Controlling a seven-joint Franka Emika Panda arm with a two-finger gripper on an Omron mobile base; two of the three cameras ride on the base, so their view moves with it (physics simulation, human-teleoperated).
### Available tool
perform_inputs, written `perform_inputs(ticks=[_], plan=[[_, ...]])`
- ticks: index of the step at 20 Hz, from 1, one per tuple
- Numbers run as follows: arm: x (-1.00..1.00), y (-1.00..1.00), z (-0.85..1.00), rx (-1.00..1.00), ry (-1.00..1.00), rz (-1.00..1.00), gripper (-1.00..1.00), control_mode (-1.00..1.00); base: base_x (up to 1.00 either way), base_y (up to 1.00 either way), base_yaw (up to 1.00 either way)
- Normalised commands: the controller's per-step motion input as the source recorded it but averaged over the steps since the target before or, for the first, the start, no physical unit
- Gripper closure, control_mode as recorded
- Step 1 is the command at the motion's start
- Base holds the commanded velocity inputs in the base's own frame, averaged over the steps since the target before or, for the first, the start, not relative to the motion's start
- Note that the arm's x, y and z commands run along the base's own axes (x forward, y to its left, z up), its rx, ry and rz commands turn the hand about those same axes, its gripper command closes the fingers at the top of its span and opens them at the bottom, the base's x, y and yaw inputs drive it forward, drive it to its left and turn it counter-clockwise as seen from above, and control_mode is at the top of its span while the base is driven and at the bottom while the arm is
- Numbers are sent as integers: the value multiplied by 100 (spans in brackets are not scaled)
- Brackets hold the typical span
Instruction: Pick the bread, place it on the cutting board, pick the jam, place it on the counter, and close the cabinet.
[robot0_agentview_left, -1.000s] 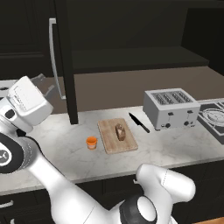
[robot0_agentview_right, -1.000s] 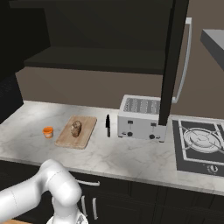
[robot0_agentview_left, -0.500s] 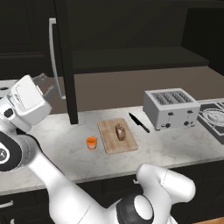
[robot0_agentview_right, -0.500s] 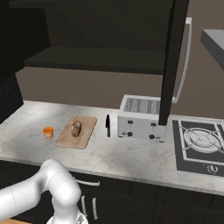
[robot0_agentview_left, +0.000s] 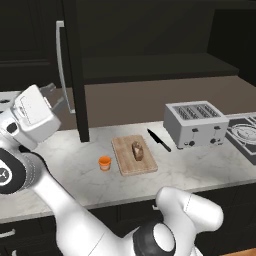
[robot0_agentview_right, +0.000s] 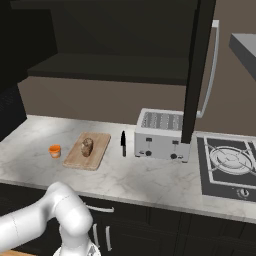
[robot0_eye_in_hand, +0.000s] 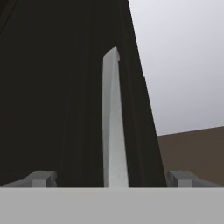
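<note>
The bread (robot0_agentview_left: 136, 150) (robot0_agentview_right: 87, 146) lies on the cutting board (robot0_agentview_left: 125, 164) (robot0_agentview_right: 99, 151). Just left of the board, the orange jam (robot0_agentview_left: 104, 163) (robot0_agentview_right: 55, 150) stands on the counter (robot0_agentview_left: 190, 165) (robot0_agentview_right: 140, 175). The dark cabinet door (robot0_agentview_left: 75, 70) (robot0_agentview_right: 197, 70) stands swung open, edge-on to the base cameras. My gripper (robot0_agentview_left: 54, 96) (robot0_eye_in_hand: 111, 180) is open at the lower part of the door's silver handle (robot0_agentview_left: 60, 65) (robot0_eye_in_hand: 113, 131). In the hand view the bar rises between the two fingertips (robot0_eye_in_hand: 41, 178), and I cannot tell whether they touch it.
A black knife (robot0_agentview_left: 158, 140) (robot0_agentview_right: 123, 143) lies right of the board, and a silver toaster (robot0_agentview_left: 195, 124) (robot0_agentview_right: 160, 133) stands beyond it. A stove (robot0_agentview_left: 245, 132) (robot0_agentview_right: 230, 162) is at the right end. The open shelf runs above the counter.
My hand has crept slightly up toward the door handle. The bread, jam and door have not moved.
</note>
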Motion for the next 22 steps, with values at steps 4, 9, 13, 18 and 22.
perform_inputs(ticks=[4,9,13,18,22], plan=[[0,-13,0,0,0,0,-100,-100,0,0,0],[1,-15,0,0,0,0,-100,-100,0,0,0],[0,-13,0,0,0,0,-100,-100,0,0,0],[0,-13,0,0,0,0,-100,-100,0,0,0],[0,-14,0,0,0,0,-100,-100,0,0,0]])
